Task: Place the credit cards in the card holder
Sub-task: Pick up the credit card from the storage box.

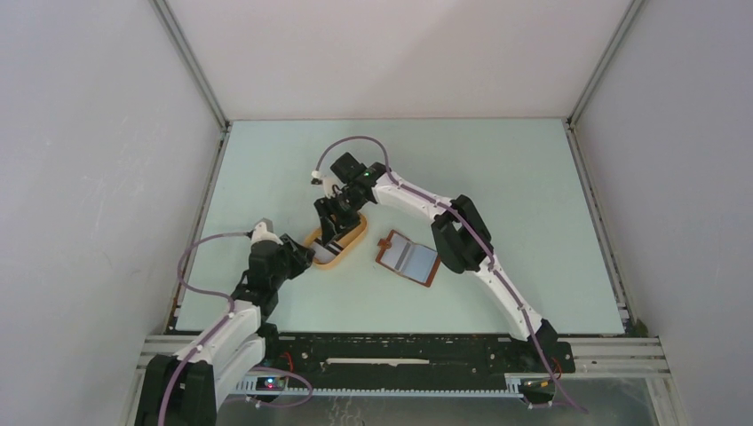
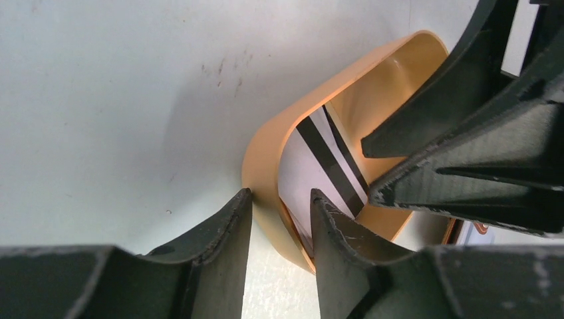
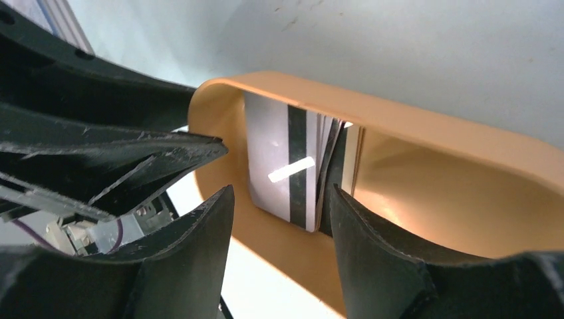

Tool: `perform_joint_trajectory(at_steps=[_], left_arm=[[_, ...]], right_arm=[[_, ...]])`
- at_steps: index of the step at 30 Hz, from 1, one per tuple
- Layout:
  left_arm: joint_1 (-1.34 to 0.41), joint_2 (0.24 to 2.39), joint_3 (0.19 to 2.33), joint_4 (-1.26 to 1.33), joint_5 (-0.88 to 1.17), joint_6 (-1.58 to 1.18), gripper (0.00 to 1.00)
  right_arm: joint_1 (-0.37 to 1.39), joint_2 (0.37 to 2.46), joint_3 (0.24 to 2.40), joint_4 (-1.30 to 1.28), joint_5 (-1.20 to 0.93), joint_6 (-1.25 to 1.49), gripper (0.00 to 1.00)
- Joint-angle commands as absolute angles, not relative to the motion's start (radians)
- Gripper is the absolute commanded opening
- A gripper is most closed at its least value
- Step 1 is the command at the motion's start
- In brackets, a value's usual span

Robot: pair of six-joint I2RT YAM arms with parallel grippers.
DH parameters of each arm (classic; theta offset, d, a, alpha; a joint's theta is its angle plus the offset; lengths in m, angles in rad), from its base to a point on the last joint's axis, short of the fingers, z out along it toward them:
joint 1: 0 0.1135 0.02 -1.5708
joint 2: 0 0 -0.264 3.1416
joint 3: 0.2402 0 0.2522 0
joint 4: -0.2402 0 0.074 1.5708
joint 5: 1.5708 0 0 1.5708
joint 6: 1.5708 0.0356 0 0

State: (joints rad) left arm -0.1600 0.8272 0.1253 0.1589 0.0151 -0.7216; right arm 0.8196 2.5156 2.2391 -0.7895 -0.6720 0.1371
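The left gripper (image 2: pixel 280 194) is straddling the tray (image 2: pixel 299 109) wall, grip not clear to me; the right gripper (image 3: pixel 279 191) is gaping around the credit cards (image 3: pixel 269 153) standing edgewise inside the tray.

No lettering, brand or number is legible anywhere. The credit cards (image 3: pixel 276 156) just ahead of the right gripper (image 3: pixel 279 193) show plain faces with a dark stripe only.

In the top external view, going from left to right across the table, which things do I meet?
left end effector → orange tray → card holder. The right end effector hangs over the tray, so it is left out.
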Motion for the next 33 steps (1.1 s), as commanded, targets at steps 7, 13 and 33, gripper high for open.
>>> perform_joint_trajectory(at_steps=[7, 13, 33], left_arm=[[-0.153, 0.847, 0.156, 0.177, 0.066, -0.695, 0.34], [-0.153, 0.859, 0.158, 0.185, 0.074, -0.692, 0.33], [-0.153, 0.848, 0.153, 0.179, 0.061, -0.698, 0.28]], right_arm=[[0.839, 2.588, 2.373, -0.813, -0.591, 0.177, 0.64], [0.841, 2.59, 2.349, -0.804, -0.627, 0.198, 0.63], [0.861, 2.505, 2.198, -0.69, -0.83, 0.387, 0.62]])
